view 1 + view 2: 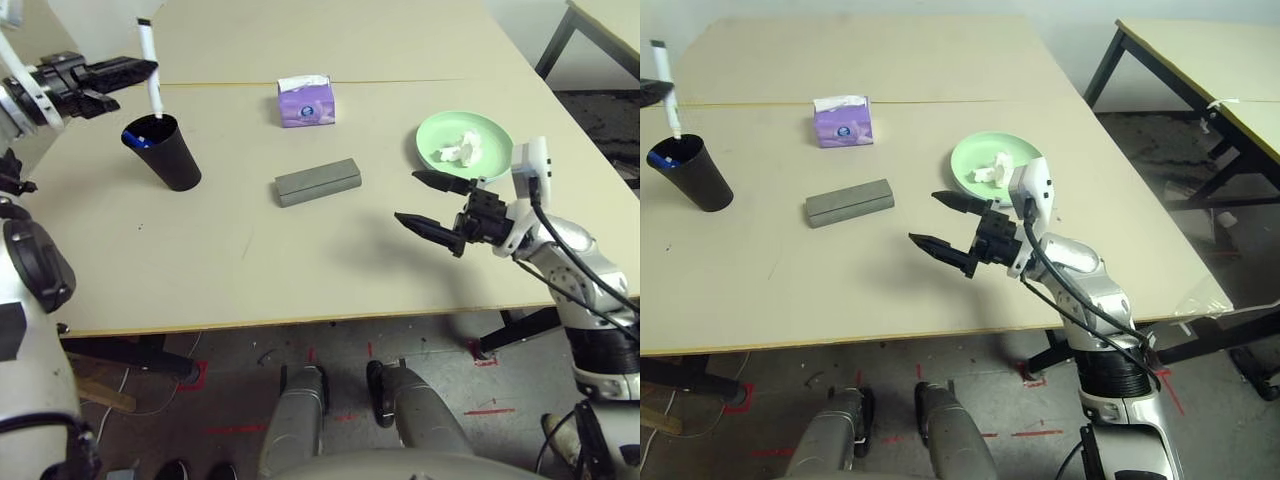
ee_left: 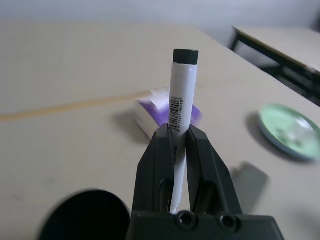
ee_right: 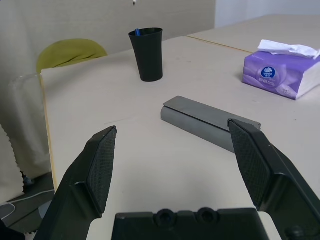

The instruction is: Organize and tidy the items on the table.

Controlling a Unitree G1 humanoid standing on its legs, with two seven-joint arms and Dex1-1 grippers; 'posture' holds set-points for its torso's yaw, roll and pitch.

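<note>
**Tidying well along: one marker in hand, little left loose**

The left gripper (image 2: 180, 145) is clamped on the white marker with the black cap (image 1: 150, 70), holding it upright just above the black cup (image 1: 162, 152), which stands near the table's (image 1: 300, 280) left edge. The marker's lower end hangs at the cup's mouth, so it does not look released. A blue-capped marker (image 1: 138, 138) already stands inside the cup.

The crumpled white tissue (image 1: 458, 150) lies on the light-green plate (image 1: 490, 130) by the right edge. The grey glasses case (image 1: 318, 182) lies shut near the middle of the table, with a purple tissue box (image 1: 306, 100) behind it, close to the yellowish seam (image 1: 400, 81).

The right gripper (image 1: 432, 206) hovers over the front right part of the table with its fingers spread wide and nothing between them, pointing towards the case.

By my reading, dropping this marker into the cup is the step in hand. Whether the sunglasses are inside the shut case cannot be told.
</note>
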